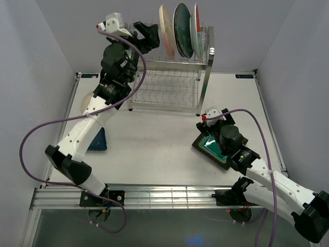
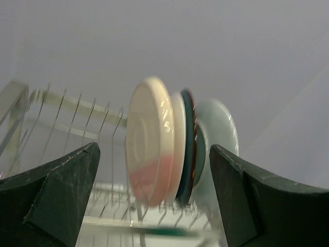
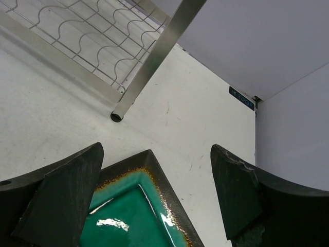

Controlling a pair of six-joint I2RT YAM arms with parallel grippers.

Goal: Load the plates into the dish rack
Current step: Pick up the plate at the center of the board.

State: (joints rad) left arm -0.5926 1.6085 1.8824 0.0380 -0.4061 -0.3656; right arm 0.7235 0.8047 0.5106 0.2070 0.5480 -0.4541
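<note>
Overhead, the shiny steel wire dish rack (image 1: 169, 90) stands at upper centre of the matte white table (image 1: 154, 154). Several round glazed plates (image 1: 182, 31) stand on edge in its top tier. The left gripper (image 1: 153, 35) hangs just left of them. At lower right, the right gripper (image 1: 208, 136) hovers over a square green plate (image 1: 216, 149) lying flat. A dark blue plate (image 1: 97, 141) shows at left, partly hidden by the arm.

Left wrist view: the jaws are released, spread wide and empty. A glossy pink-and-cream plate (image 2: 149, 149) stands upright beyond them in the wire slots.

Right wrist view: the jaws are released, grasping nothing. The green plate's brown-edged corner lies below between them. A tubular rack leg (image 3: 154, 56) runs across upper centre.
</note>
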